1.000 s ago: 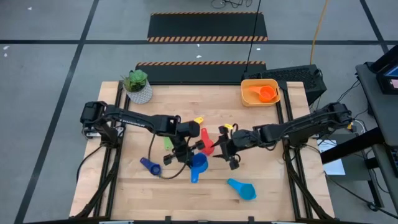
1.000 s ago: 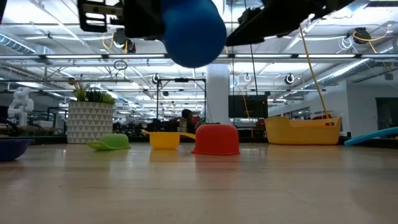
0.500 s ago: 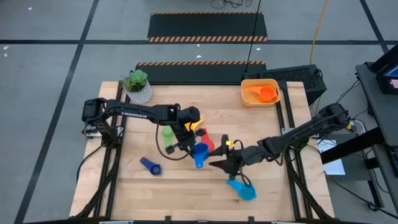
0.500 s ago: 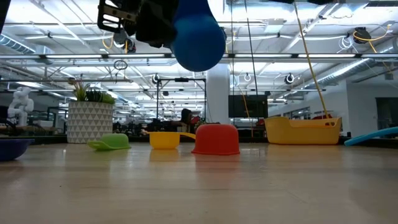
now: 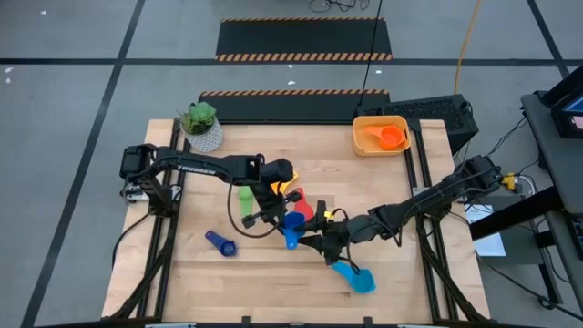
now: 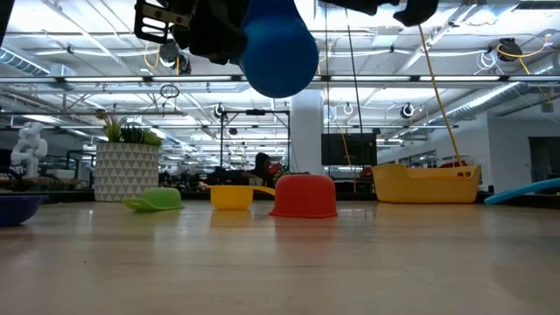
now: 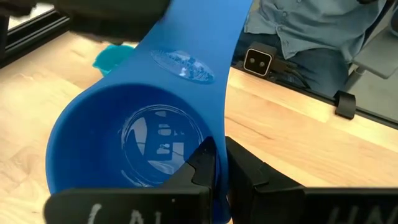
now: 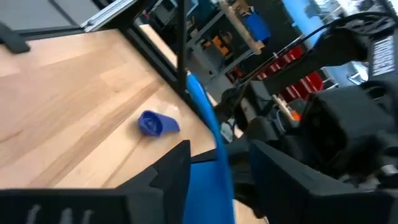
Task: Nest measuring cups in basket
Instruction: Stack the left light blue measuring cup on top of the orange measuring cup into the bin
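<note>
light blue cup (image 5: pixel 355 276) nearest the front, beside right gripper (image 5: pixel 321 244), fingers astride blue cup's (image 5: pixel 292 228) handle, grip unclear | left gripper (image 5: pixel 276 208) clamped on blue cup, aloft by red cup (image 5: pixel 301 208) | basket (image 5: pixel 367 144), orange cup (image 5: pixel 391 138) inside, farthest

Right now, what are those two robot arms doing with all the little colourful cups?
The left pincer holds a blue plastic measuring cup in the air by its rim, and the right pincer is closing in on the handle, as if for a handover. One orange cup already sits in the yellow-orange plastic basket. The other cups lie on the wooden table.
</note>
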Motion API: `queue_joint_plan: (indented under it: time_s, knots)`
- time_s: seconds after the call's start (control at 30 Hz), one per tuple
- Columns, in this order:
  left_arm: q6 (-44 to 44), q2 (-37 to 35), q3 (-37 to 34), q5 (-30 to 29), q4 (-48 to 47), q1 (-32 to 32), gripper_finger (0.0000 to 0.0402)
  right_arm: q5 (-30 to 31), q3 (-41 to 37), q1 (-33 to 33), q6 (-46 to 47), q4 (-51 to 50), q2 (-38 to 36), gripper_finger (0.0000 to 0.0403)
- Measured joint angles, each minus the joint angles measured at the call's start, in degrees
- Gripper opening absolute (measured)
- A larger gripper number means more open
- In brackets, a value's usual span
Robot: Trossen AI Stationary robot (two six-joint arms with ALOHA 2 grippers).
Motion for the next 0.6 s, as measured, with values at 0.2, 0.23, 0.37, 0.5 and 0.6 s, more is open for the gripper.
queue_joint_plan:
  time_s: [0.2, 0.23, 0.37, 0.5, 0.6]
  knots:
    - [-0.4, 0.0, 0.0, 0.0, 1.7, 0.0, 0.0025, -7.0, 0.0, -2.7, 4.9, -0.1, 0.0, 0.0079]
    - [-0.5, 0.0, 0.0, 0.0, 1.7, 0.0, 0.0025, -6.9, 0.0, -3.0, 5.2, -0.1, 0.0, 0.0063]
    - [-2.7, 0.0, 0.0, 0.0, 1.8, -0.1, 0.0026, -6.6, 0.0, -3.1, 4.9, -0.1, 0.0, 0.0009]
    - [-12.0, 0.1, 0.0, -3.2, 3.5, -0.5, 0.0028, -5.5, 0.0, -3.1, 5.9, -1.1, -0.4, 0.0010]
    - [-17.8, -0.4, 0.0, -11.0, 3.9, -1.1, 0.0045, -2.3, 0.0, -2.9, 6.3, -5.3, -1.9, 0.0003]
